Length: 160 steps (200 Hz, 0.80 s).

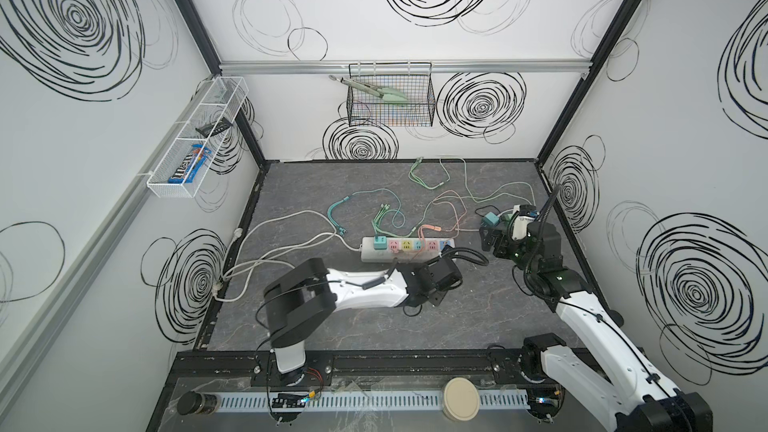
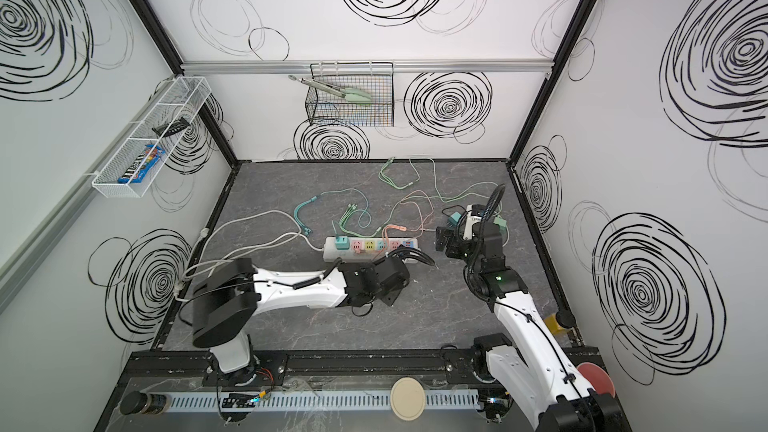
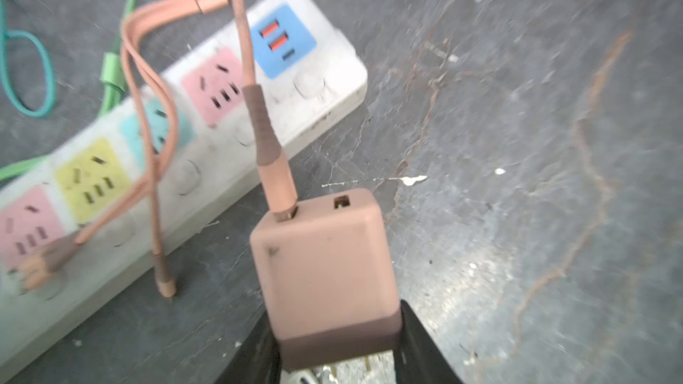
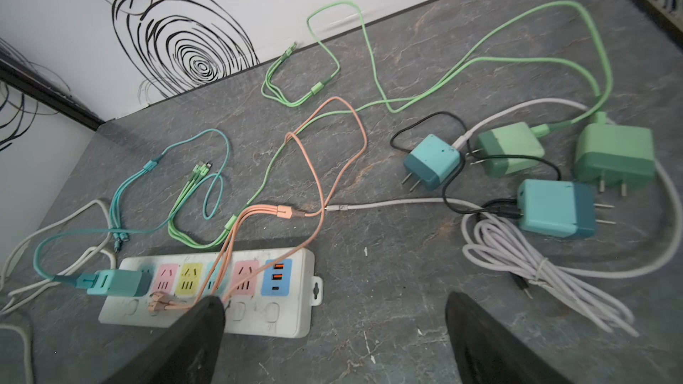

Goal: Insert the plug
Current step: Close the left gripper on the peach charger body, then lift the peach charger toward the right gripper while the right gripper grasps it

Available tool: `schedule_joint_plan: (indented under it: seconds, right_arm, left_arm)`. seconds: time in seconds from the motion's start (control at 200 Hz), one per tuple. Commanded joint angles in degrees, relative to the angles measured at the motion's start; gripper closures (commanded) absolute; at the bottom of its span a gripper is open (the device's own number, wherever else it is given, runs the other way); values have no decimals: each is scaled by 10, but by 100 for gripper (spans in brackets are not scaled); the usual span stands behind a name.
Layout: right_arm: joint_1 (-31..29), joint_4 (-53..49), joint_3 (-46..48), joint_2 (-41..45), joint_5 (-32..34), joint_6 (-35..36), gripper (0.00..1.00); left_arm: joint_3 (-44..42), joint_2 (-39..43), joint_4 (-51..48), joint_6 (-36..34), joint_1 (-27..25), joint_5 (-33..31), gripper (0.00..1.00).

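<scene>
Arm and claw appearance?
White shells, black joints on left arm and right arm. A black ribbed hose loops over the right wrist; a thin black cable runs along the left link. Black tapered fingers on left claw and right claw.

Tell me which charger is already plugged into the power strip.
The teal charger standing in the power strip's end socket; the pink charger is in the left gripper, and four loose chargers lie unplugged.

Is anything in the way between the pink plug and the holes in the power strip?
Yes. The pink plug trails a pink cable across the power strip, over the teal socket. The yellow socket looks uncovered.
</scene>
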State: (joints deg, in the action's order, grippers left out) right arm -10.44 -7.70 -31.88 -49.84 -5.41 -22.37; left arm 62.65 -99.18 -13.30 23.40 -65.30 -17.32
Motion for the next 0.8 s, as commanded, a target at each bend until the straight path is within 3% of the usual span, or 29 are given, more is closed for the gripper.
schedule_joint_plan:
  seconds: [0.0, 0.165, 0.305, 0.5, 0.68, 0.795]
  right_arm:
    - [7, 18, -24, -20, -109, -7, 3]
    - [8, 0, -45, -46, -242, -3, 0]
    - [2, -13, -61, -63, -359, -13, 5]
    - [-46, -54, -88, -59, -383, 8, 9]
    - [-124, -78, -110, -90, -346, 27, 13]
    - [-138, -90, -129, -117, -362, 27, 15]
  left_arm:
    - [-41, 65, 91, -56, 2, 11, 100]
    - [-99, 124, 126, -143, 22, 23, 100]
    - [-132, 155, 163, -211, 57, 65, 100]
    - [-179, 203, 231, -304, 94, 97, 100]
    - [-205, 242, 263, -372, 126, 169, 100]
    - [-257, 275, 342, -453, 112, 150, 100]
